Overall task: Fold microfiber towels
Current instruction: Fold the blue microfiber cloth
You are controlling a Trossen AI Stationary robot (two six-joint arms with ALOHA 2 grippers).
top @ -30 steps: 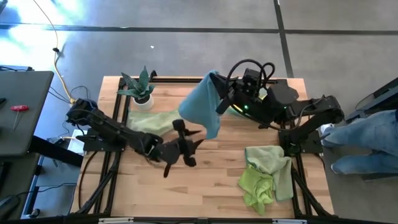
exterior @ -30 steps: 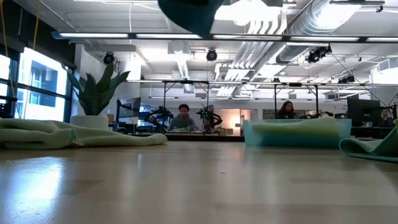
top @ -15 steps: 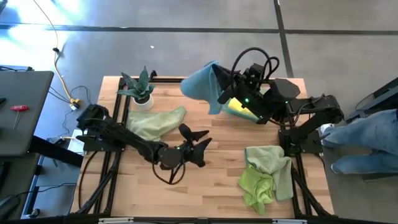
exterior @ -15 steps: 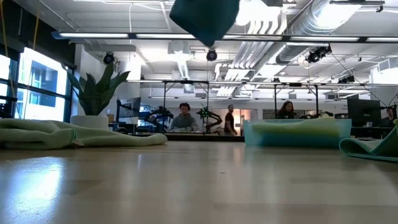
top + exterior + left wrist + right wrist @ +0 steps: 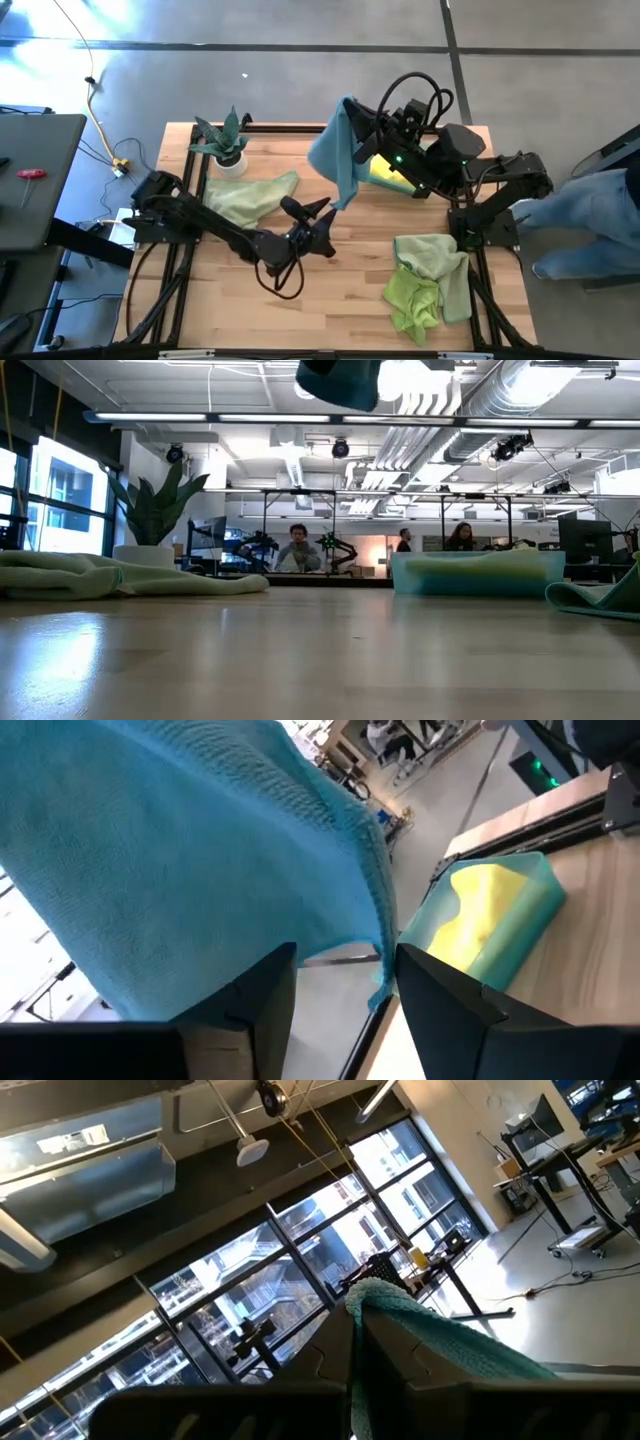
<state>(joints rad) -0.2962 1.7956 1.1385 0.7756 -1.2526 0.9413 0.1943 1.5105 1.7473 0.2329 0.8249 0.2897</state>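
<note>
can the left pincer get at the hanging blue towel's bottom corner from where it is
Probably yes: the left pincer is open just below the blue towel hanging from the shut right pincer, with nothing visible between them.

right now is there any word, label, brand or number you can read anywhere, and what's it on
None can be read.
The blue towel held up by the right gripper: plain, no tag in view.
The pile of green towels and the white plant pot: no print visible.
The room behind the table in the low view: any signs or screens are too small and blurred to read.
</note>
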